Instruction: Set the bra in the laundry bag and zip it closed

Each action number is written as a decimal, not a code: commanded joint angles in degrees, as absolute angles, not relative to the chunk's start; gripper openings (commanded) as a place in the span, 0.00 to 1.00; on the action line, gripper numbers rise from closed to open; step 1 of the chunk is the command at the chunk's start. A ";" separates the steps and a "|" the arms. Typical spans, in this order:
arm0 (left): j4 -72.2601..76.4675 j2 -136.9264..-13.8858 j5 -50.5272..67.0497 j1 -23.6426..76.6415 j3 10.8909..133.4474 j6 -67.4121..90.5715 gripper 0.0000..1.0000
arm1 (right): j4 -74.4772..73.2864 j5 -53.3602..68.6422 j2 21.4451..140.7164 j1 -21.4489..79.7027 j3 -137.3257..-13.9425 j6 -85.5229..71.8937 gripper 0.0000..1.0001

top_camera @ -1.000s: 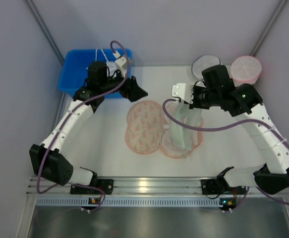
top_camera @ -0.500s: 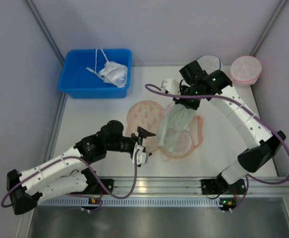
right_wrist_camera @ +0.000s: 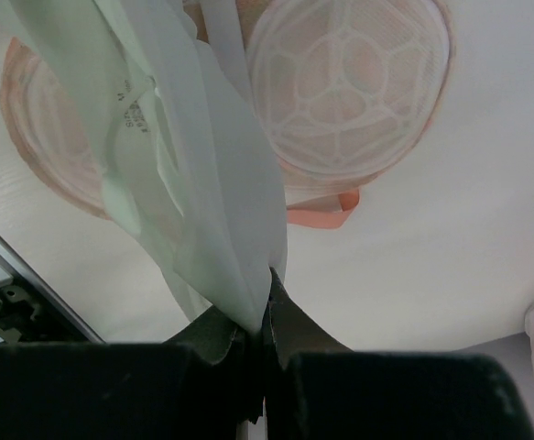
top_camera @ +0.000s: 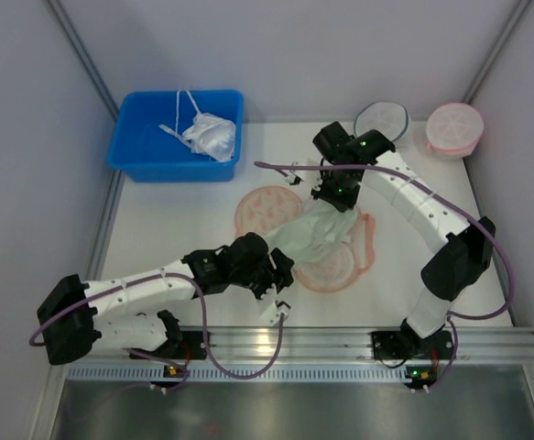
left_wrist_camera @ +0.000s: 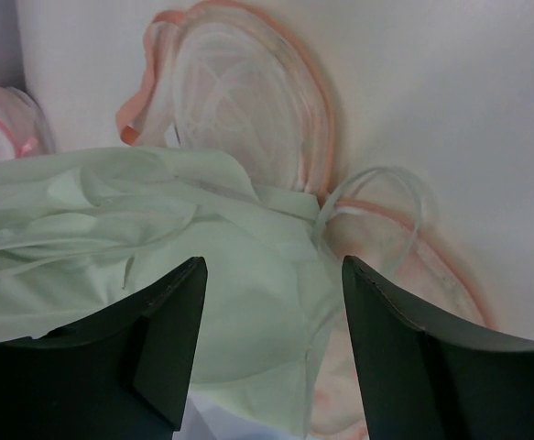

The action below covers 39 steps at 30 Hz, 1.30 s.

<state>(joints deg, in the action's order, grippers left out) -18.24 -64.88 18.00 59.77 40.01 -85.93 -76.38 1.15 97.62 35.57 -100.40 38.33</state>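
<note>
My top view shows right tool (right_wrist_camera: 267,291) pinching the bra (right_wrist_camera: 219,183), left tool (left_wrist_camera: 271,268) released at its 7 o'clock, white bench (top_camera: 179,229), grey walls (top_camera: 340,46).

Pale greenish-cream padded bra (left_wrist_camera: 157,266): soft matt cloth, creased.
Peach-pink floral clamshell laundry bag (right_wrist_camera: 349,87): fabric shell, white open-mesh lining, smooth pink rim.
Left hand (left_wrist_camera: 273,270): matt black plastic.
Blue rectangular bin (top_camera: 138,151), upper left of the top view: smooth, glossy plastic.
White surface (top_camera: 175,229): matt.
Silver rail (top_camera: 276,344), lower edge: brushed metal.
</note>
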 commanded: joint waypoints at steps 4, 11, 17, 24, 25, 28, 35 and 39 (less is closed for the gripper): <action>-16.00 -70.48 13.19 57.75 38.76 -88.06 0.68 | -80.51 0.88 98.79 35.60 -101.42 37.44 0.00; -13.71 -79.44 14.06 53.27 42.01 -84.91 0.58 | -80.77 0.70 99.14 34.63 -102.13 37.88 0.00; -13.01 -82.00 16.08 52.21 45.53 -80.43 0.57 | -81.21 1.23 99.75 34.37 -101.87 37.88 0.00; -13.01 -76.20 23.55 52.12 44.65 -75.24 0.54 | -81.56 1.14 99.84 34.37 -101.95 37.97 0.00; -13.09 -76.20 23.64 52.12 44.82 -74.97 0.56 | -81.74 1.23 99.84 34.37 -101.95 37.88 0.00; -13.01 -79.79 21.01 52.03 46.93 -72.43 0.65 | -81.74 1.41 100.28 34.36 -102.13 37.88 0.00; -13.18 -88.14 21.62 48.61 51.76 -69.26 0.59 | -81.65 1.41 100.20 34.10 -102.04 37.88 0.00; -18.27 -89.74 22.67 48.25 55.19 -68.47 0.33 | -81.56 0.62 100.02 33.75 -102.22 38.14 0.00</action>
<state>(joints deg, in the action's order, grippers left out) -15.77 -89.58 19.68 48.36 51.40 -69.97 -76.38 1.10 100.01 34.57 -100.40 38.35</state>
